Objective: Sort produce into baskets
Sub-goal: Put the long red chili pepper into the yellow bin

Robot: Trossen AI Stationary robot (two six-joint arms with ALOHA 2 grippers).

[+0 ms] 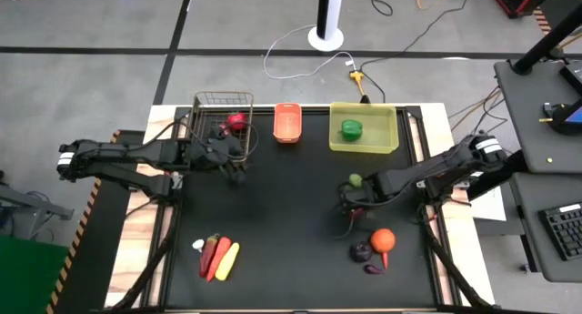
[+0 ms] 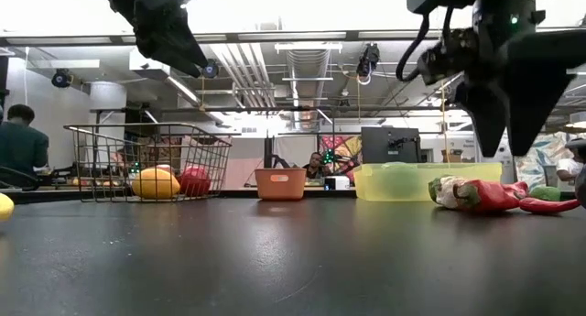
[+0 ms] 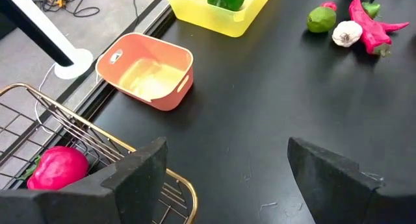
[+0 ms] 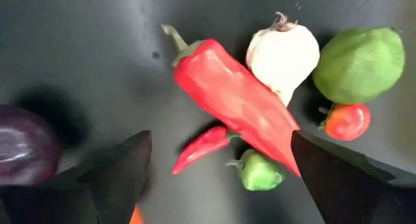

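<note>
The dark wire-mesh basket (image 1: 221,114) holds a red round fruit (image 1: 236,121), and the low view alone shows a yellow-orange one (image 2: 156,183) beside it; the small orange plastic basket (image 1: 287,123) looks bare; the translucent yellow-green bin (image 1: 364,127) holds a green pepper (image 1: 351,128); the left gripper (image 1: 238,171), spread, hovers at the mesh basket's near edge; the right gripper (image 4: 218,178), spread, hangs over a long red pepper (image 4: 234,100) lying slantwise between its fingers, stem away

grey floor (image 1: 109,23) crossed by dark tape lines, cables (image 1: 300,55) trailing to a white pole base (image 1: 326,36). overhead, exposed ducts (image 2: 307,64) and strip lights; a seated person (image 2: 20,147) at the side.
</note>
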